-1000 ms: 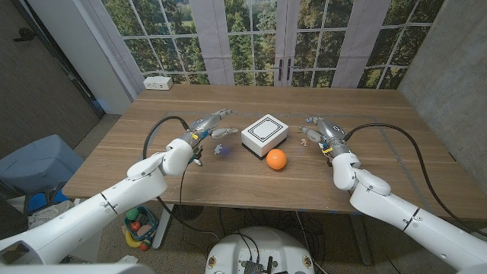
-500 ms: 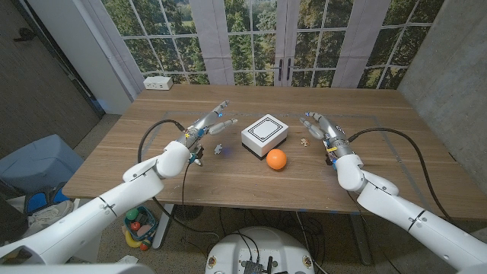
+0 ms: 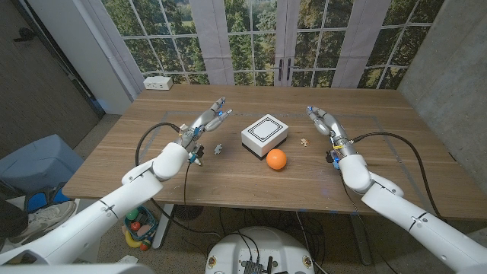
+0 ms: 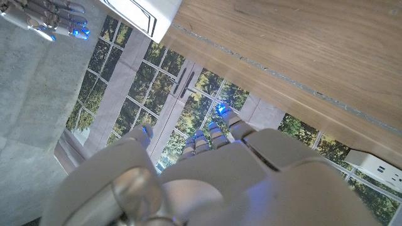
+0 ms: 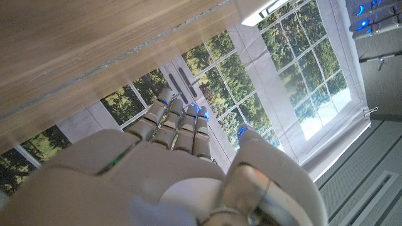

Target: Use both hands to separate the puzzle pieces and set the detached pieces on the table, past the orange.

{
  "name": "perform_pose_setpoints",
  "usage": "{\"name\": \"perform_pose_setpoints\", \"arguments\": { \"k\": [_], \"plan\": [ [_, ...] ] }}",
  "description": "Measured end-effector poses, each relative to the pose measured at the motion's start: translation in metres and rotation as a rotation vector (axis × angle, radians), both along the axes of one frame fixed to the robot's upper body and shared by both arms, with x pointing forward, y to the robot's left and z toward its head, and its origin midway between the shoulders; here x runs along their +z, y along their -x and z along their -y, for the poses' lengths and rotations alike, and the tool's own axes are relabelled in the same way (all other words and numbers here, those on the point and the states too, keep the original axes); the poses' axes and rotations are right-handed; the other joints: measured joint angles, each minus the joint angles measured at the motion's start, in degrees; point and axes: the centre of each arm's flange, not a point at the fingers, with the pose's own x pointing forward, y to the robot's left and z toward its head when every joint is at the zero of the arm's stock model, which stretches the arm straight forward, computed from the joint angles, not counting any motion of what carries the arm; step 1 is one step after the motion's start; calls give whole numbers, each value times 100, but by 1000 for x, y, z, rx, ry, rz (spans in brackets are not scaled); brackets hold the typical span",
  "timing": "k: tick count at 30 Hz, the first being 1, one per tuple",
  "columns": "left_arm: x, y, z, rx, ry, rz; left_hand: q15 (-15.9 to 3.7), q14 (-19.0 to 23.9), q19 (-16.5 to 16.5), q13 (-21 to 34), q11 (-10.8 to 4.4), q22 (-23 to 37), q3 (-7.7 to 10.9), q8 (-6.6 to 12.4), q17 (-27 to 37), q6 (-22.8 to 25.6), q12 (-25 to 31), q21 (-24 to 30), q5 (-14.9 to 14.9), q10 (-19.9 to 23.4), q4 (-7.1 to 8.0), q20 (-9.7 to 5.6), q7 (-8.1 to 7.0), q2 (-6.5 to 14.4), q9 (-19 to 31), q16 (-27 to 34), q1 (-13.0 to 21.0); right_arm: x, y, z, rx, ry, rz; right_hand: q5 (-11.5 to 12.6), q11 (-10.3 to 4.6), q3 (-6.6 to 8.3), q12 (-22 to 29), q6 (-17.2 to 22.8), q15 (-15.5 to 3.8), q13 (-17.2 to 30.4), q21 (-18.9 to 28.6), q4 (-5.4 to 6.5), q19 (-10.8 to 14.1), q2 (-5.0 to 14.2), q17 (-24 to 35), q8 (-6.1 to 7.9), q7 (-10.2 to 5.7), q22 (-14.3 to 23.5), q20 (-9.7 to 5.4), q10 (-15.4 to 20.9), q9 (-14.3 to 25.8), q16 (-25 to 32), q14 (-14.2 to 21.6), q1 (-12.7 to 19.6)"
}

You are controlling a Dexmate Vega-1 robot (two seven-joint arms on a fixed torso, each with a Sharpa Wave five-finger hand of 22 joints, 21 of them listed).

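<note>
Left robot hand (image 3: 207,122): I see it raised, fingers spread, holding nothing.
Right robot hand (image 3: 324,123): likewise open, empty.
Small grey puzzle piece (image 3: 218,148): on the wooden desk (image 3: 365,164), left of the white box (image 3: 265,133).
Small tan puzzle piece (image 3: 304,141): right of the box, beyond the orange ball (image 3: 276,158).
Handling: I judge both light, stiff, tiny; pinch at the edges.

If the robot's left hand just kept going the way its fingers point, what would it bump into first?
Probably nothing nearby: the left hand points past the white box, over bare table toward the windows. Depth is hard to judge.

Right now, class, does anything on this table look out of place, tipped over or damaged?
Nothing stands out. The white box sits level at the table's middle with the orange just in front of it, and one small puzzle piece lies on each side. Both hands, left and right, are raised and hold nothing.
</note>
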Motion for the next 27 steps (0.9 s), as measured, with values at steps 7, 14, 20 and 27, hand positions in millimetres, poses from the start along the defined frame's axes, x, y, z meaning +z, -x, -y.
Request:
{"name": "perform_pose_setpoints", "arguments": {
  "k": [7, 14, 20, 27],
  "plan": [
    [0, 0, 1, -82, 102, -10, 7, 128, 72, 0, -18, 0, 183, 0, 0, 118, 38, 0, 69, 129, 7, -9, -6, -30, 0, 0, -75, 2, -3, 8, 68, -74, -6, 24, 0, 55, 0, 21, 0, -50, 0, 54, 0, -7, -33, 0, 21, 1, 0, 0, 0, 0, 0, -55],
    [-2, -2, 2, -141, 198, -14, 8, 253, 187, 1, -21, -16, 328, 0, -27, 288, 39, 0, 107, 306, -24, -18, -38, -47, 1, 0, -152, 7, -3, 12, 152, -142, -9, 24, 22, 103, 0, 21, 0, -97, -22, 102, 3, -7, -68, 0, 20, 1, 3, 22, 1, -23, 0, -143],
    [-4, -2, 2, -196, 287, -16, 14, 341, 267, -28, -21, -16, 434, 0, -27, 387, 39, 0, 152, 369, -41, -1, 18, -52, 1, 0, -157, 11, -3, 18, 208, -208, 3, 24, 46, 134, 0, 105, 0, -141, -22, 133, 56, 7, -95, 22, 40, 1, -11, 46, 1, -23, 45, -173],
    [-10, 0, -3, -233, 379, -25, 14, 403, 289, -28, -21, -15, 504, 19, -26, 431, 39, 0, 152, 430, -64, -22, 42, -51, 1, 0, -205, 16, -6, 38, 211, -309, 45, 24, 41, 174, 0, 138, 21, -185, -22, 174, 97, 15, -137, 32, 67, -27, 30, 85, 1, -23, 86, -256]
  ]
}}
